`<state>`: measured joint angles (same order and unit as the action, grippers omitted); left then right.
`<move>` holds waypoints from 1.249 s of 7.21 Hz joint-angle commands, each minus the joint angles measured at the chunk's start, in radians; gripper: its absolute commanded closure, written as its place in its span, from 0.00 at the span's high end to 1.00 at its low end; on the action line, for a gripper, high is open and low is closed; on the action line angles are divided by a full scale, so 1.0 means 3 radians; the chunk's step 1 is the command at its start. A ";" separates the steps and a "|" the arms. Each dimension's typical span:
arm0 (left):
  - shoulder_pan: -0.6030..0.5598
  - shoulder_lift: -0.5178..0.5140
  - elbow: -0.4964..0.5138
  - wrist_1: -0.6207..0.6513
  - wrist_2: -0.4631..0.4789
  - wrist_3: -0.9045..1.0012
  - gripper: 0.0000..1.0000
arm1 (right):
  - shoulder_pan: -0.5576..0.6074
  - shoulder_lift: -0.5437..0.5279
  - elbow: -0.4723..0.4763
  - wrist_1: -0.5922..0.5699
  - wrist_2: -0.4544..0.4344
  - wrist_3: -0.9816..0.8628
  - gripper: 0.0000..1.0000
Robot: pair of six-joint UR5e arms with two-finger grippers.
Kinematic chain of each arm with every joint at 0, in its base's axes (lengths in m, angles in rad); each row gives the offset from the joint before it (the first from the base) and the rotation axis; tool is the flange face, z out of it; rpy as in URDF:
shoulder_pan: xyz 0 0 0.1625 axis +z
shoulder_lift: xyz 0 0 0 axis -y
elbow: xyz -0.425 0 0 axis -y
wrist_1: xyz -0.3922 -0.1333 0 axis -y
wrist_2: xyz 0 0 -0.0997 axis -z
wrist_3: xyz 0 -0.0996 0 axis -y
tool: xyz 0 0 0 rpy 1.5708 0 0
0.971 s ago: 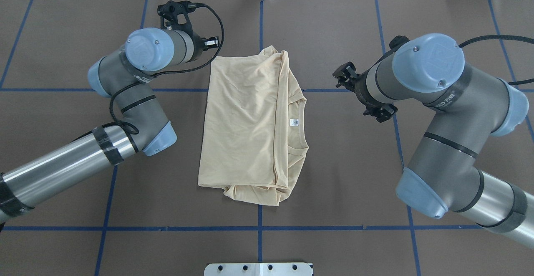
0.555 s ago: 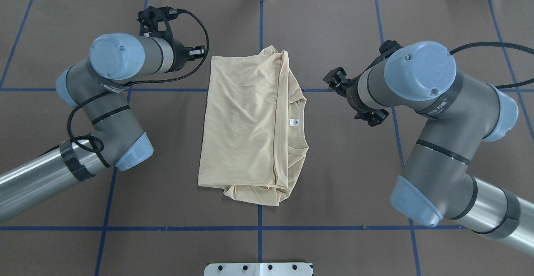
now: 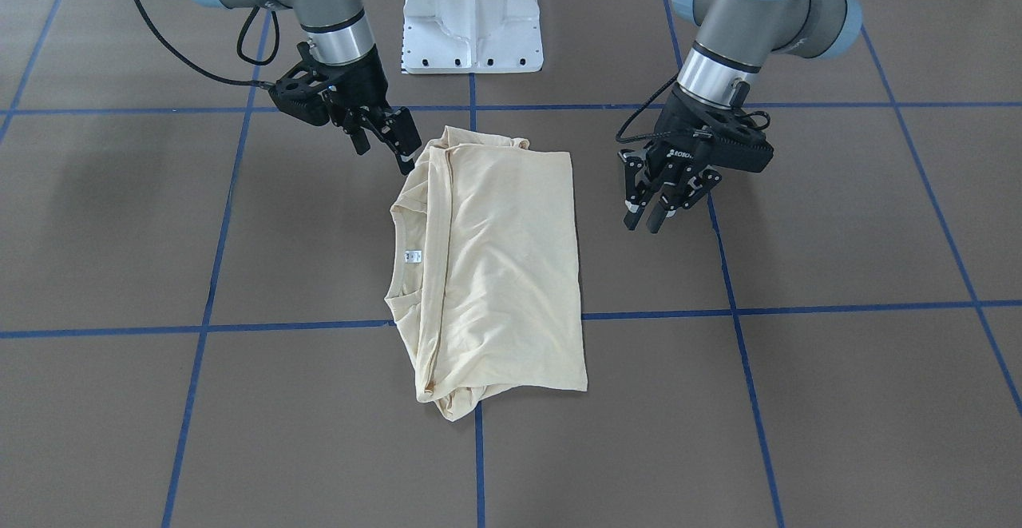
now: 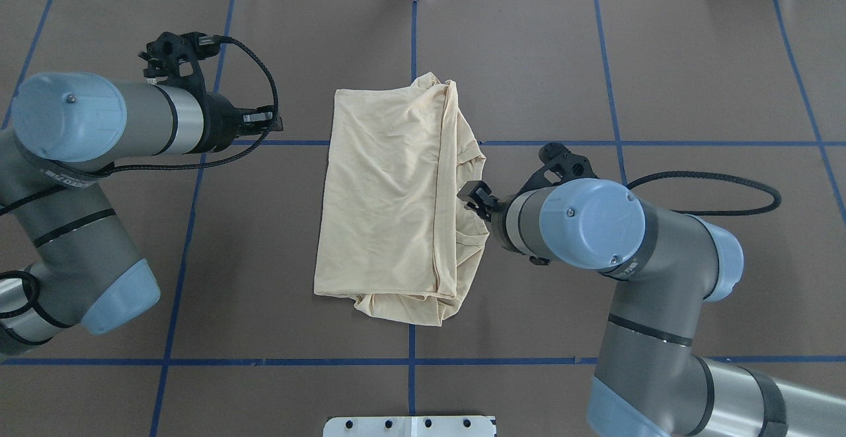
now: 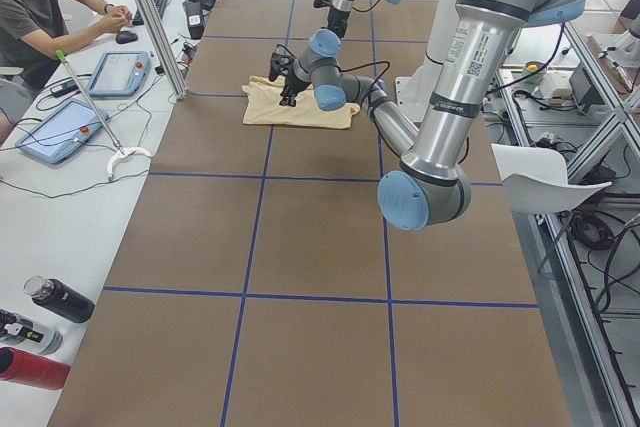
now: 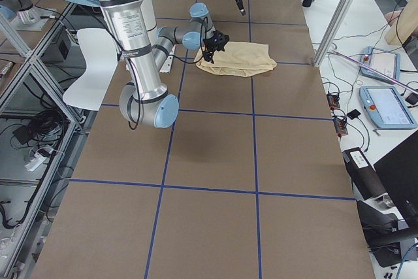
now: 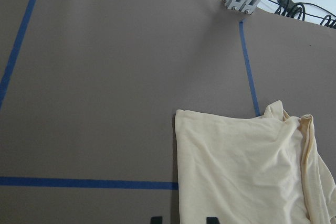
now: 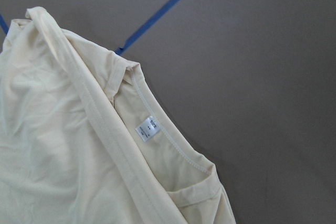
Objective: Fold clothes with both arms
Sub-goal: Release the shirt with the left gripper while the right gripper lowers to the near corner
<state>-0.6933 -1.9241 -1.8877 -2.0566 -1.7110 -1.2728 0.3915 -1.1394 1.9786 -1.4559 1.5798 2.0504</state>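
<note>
Cream T-shirt (image 4: 390,192) folded, blue-taped brown table (image 4: 529,60)

White lettering beginning "ROBO" was noted on the body of the left gripper (image 3: 643,223). Printing on the neck label (image 8: 148,128) was found too small to be read. White markings on the left arm (image 4: 66,212) and right arm (image 4: 661,278) were not legible.

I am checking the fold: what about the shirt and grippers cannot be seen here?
Shirt sleeves and inner layers: every view, the top fold covers them.
Label text: right wrist view, too small.
</note>
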 commanded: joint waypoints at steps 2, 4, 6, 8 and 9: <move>0.0010 0.0017 -0.0018 0.0004 -0.0003 -0.0032 0.41 | -0.0557 -0.0001 -0.0009 0.0006 -0.0478 0.1053 0.99; 0.0056 0.0017 -0.0023 0.0024 0.0002 -0.0073 0.42 | -0.0691 -0.0006 -0.0096 0.0001 -0.0577 0.1192 0.98; 0.0076 0.0012 -0.0023 0.0024 0.0007 -0.0103 0.43 | -0.0697 0.0030 -0.0259 0.0056 -0.0766 0.1584 0.97; 0.0092 0.0012 -0.0018 0.0024 0.0007 -0.0114 0.43 | -0.0727 0.0055 -0.0459 0.0363 -0.0766 0.1658 0.95; 0.0092 0.0012 -0.0018 0.0024 0.0007 -0.0119 0.43 | -0.0798 0.0055 -0.0485 0.0364 -0.0771 0.1674 0.94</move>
<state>-0.6673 -1.9205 -1.8936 -2.0494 -1.7089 -1.3065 0.1703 -1.1243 1.8502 -1.3643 1.3510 2.5423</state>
